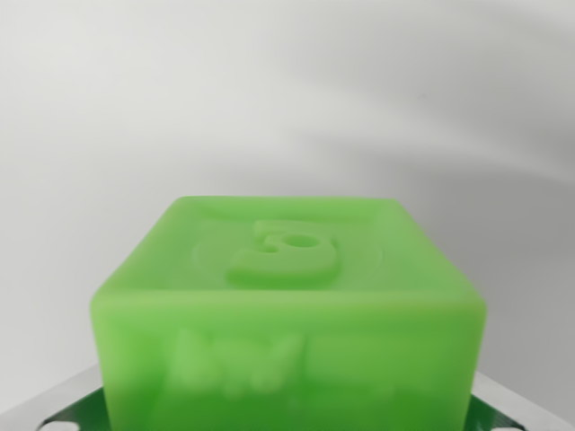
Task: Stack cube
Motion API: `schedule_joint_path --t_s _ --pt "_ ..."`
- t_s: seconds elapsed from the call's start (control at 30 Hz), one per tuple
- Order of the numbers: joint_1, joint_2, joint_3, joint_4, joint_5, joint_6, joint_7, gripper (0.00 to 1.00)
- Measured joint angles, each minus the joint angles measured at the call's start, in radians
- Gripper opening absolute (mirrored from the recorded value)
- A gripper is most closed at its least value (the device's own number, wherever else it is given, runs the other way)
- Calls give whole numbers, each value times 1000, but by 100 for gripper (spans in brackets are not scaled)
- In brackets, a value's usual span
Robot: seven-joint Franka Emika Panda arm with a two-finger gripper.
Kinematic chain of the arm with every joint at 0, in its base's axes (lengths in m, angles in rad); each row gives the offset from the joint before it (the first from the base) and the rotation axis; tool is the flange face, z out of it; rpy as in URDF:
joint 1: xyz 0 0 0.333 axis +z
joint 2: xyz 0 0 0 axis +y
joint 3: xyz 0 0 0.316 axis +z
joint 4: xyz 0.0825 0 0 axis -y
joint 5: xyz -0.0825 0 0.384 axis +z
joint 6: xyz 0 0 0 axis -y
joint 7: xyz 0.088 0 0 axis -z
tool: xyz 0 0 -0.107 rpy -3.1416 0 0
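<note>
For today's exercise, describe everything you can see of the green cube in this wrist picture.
The green cube fills the lower middle of the wrist view. It looks like translucent bright green plastic with rounded edges. Its upper face carries a raised emblem inside a faint ring; the near face has blurred raised lettering. It sits level, with metallic parts showing beside its lower corners. Behind it is plain pale grey.

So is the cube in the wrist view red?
No, the cube is bright green, with a raised figure moulded on its top face.

Translucent green plastic cube (287,314), smooth satin finish, raised moulded relief
</note>
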Motion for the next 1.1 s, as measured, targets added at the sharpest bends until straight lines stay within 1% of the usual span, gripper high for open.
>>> schedule_joint_path --t_s 0.7,1.1 --pt "71 -15 5 1 -4 -17 74 0" --pt "112 -18 8 9 -7 -29 117 0"
